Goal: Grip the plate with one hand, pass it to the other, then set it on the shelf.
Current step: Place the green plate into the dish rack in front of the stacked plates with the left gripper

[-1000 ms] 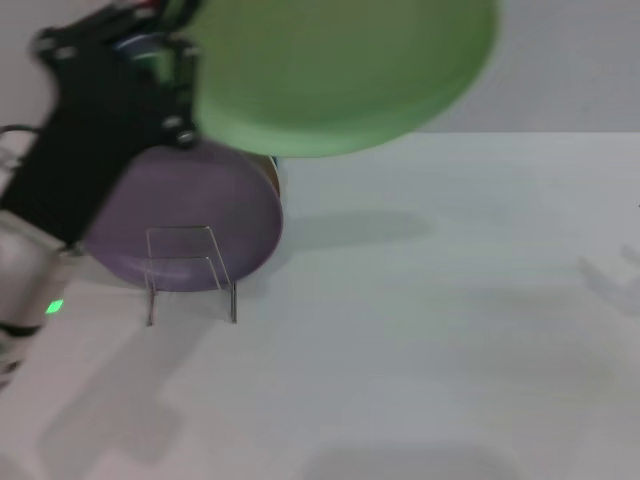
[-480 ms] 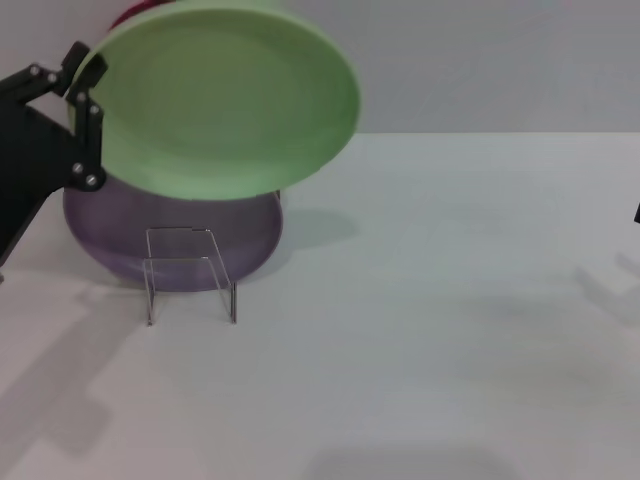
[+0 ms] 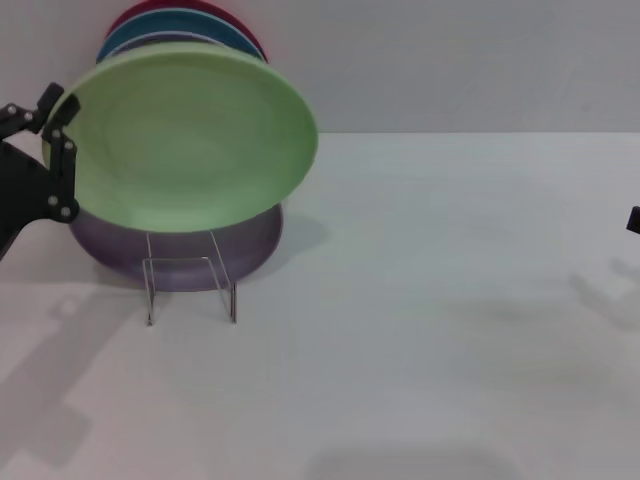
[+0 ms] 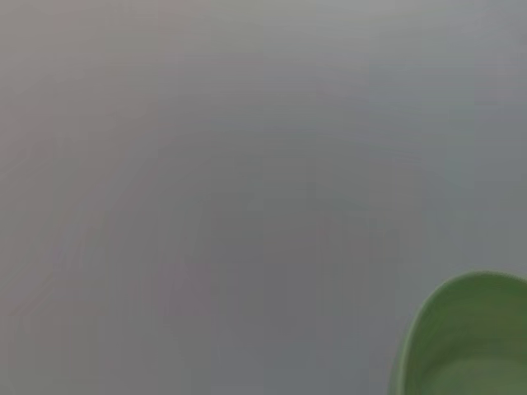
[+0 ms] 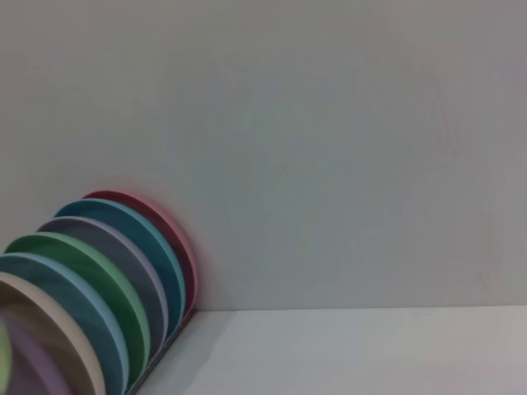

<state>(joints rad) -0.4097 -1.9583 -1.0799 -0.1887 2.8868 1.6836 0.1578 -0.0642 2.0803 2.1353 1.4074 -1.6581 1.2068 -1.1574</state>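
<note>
The light mint-green plate (image 3: 190, 140) hangs tilted in the air at the left, just above the metal wire shelf (image 3: 190, 285). Its lower rim is a little over the shelf's top and hides part of the lilac plate (image 3: 250, 245) behind. My left gripper (image 3: 58, 152), bulky and black, is shut on the plate's left rim. The plate's edge also shows in the left wrist view (image 4: 469, 337). Only a small black piece of my right gripper (image 3: 634, 218) shows at the far right edge, well away from the plate.
A row of upright coloured plates (image 3: 180, 25) stands against the back wall behind the held plate, and it also shows in the right wrist view (image 5: 90, 288). The white table (image 3: 430, 330) stretches to the right and front.
The left gripper has carried the green plate down and to the left, from high over the table to just above the shelf. The right gripper stays at the right edge.
</note>
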